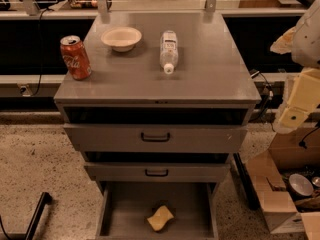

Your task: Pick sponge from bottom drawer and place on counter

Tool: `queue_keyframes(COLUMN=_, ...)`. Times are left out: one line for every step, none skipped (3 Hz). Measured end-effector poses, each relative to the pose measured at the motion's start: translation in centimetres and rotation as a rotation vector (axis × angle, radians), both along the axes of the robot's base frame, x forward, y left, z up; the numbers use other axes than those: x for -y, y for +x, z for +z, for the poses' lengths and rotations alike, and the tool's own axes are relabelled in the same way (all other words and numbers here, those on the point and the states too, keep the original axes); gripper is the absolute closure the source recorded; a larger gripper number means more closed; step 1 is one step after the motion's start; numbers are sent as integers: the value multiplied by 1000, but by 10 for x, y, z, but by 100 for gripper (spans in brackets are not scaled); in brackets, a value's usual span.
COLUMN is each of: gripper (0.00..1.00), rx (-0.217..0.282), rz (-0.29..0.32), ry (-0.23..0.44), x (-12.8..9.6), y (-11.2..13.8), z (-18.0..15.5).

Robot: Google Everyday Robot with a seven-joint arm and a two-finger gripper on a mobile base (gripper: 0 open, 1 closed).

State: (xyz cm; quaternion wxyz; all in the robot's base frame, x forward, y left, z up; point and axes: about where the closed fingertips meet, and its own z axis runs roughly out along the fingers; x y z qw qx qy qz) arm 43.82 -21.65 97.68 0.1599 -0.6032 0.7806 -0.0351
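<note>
Plainly, the sponge (160, 218) lies on the flat floor of the bottom drawer (125, 211), a little right of the middle and close to the front edge, with nothing touching it. That drawer is pulled out and open from above. The two drawers over it, each with a dark handle (155, 137), also stand out a little from the cabinet, so they overhang the back part of the lowest tray.

Above them, the surface (215, 79) carries three things: a red cola can (75, 57) upright near the left edge, a cream bowl (121, 38) toward the back left, and a clear bottle (169, 51) lying on its side near the middle, cap toward the front. The very front strip and the right side are bare.

The pincer (294, 111) hangs off the right edge of the surface, well apart from the sponge and holding nothing; whether it is spread or pressed together I cannot tell.

By my reading, the reach has not begun. The next move calls for bringing the pincer down in front of the upper drawers, lowering it over the sponge, and closing gently on the soft body before lifting clear to the bare front of the surface.
</note>
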Motion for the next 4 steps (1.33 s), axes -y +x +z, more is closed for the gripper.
queue_keyframes(gripper=0, rx=0, rz=0, ry=0, x=0, y=0, z=0)
queue_keyframes(gripper=0, rx=-11, rz=54, ry=65, x=-23, y=7, z=-13)
queue_keyframes(gripper=0, rx=-41, rz=228, ry=310, x=-146, y=-7, z=-59)
queue_keyframes(gripper=0, rx=-78, rz=385, ry=455, x=-235, y=-26, z=-113)
